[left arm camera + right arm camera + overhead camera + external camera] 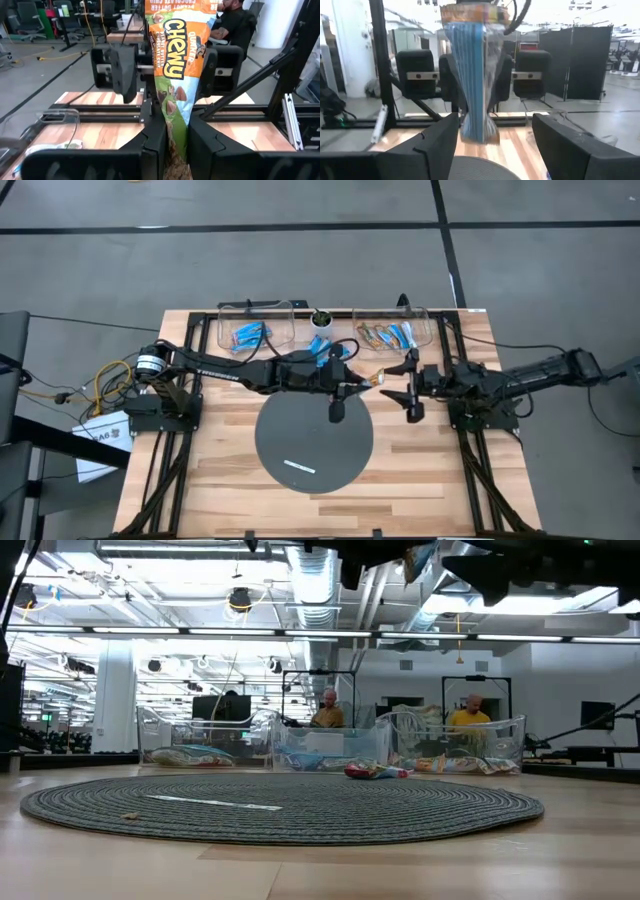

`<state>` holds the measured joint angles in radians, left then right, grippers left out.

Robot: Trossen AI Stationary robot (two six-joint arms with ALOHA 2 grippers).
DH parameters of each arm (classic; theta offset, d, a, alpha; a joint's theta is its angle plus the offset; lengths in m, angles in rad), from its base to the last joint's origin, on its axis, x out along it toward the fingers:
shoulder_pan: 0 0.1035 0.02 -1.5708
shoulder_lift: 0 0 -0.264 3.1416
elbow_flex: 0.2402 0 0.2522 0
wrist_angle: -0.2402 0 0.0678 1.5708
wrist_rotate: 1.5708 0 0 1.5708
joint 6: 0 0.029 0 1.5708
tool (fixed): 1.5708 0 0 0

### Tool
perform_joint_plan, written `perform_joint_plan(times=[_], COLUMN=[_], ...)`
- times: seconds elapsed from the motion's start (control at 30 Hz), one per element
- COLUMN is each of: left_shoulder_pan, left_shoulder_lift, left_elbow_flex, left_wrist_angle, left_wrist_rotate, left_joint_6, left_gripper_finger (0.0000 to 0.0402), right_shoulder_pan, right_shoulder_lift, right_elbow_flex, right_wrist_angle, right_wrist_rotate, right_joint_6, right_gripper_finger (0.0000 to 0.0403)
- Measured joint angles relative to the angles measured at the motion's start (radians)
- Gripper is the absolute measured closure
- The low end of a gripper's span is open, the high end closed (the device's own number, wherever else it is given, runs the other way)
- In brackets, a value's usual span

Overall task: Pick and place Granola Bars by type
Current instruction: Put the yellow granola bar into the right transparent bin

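Note:
One granola bar (176, 75), its wrapper orange and teal on one face and blue-striped on the other face (472, 75), hangs above the far edge of the dark round mat (313, 435). My left gripper (175, 132) is shut on it over the table's middle. My right gripper (492, 145) faces it from the table's right, open. Its fingers stand wide on either side of the bar's free end without touching it. Another granola bar (375, 772) lies flat on the table beyond the mat. My left gripper pinches one end of the bar (175, 150) between its two fingers. The fingers come about level from the table's left and lie along the bar. The bar sticks out past the fingertips toward my right gripper, lifted clear of the mat and table.
Two clear bins stand at the far edge. The left bin (255, 328) holds blue bars, the right bin (392, 330) tan and blue ones. A small potted plant (320, 318) stands between them. A white strip (299, 468) lies on the mat. People sit in the room beyond the table.

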<state>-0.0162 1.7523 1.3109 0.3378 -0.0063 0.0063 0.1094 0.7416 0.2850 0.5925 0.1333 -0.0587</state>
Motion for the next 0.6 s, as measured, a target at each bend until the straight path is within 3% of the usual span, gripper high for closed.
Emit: perform_joint_plan(times=[0.6], left_shoulder_pan=[0.0], left_shoulder_lift=[0.001], left_elbow_flex=[0.0], left_wrist_angle=[-0.072], left_wrist_rotate=[-0.035], left_joint_6=[0.033], left_gripper_finger=[0.035], right_shoulder_pan=[-0.001], right_shoulder_lift=[0.219], right_elbow_flex=[0.156], right_wrist_angle=[0.03], right_wrist_rotate=[-0.006], right_joint_6=[-0.06], right_gripper_finger=[0.0154])
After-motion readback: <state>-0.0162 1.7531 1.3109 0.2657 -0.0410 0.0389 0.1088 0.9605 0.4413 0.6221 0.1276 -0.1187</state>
